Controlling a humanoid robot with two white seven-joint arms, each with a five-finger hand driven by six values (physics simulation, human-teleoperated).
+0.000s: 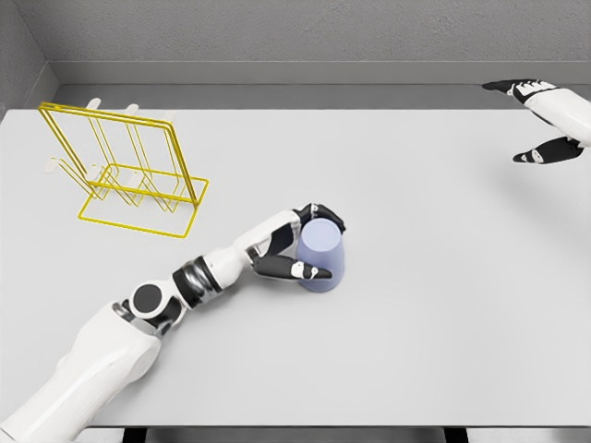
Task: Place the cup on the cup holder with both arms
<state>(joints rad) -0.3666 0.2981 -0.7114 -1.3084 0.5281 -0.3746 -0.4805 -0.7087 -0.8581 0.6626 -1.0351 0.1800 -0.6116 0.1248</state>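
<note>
The cup (pixel 322 256), pale lavender, stands on the grey table (pixel 425 314) near its middle, apparently mouth down with the narrower end up. The left hand (pixel 297 245) is clamped on it from the left side: dark fingers (pixel 325 218) curl over the far upper edge while the thumb (pixel 300 269) presses across the near side. The left arm reaches in from the lower left corner. The holder (pixel 129 171), a yellow wire rack, sits at the far left of the table, well apart from the cup. The right hand (pixel 545 120) hovers at the upper right edge, fingers apart, holding nothing.
</note>
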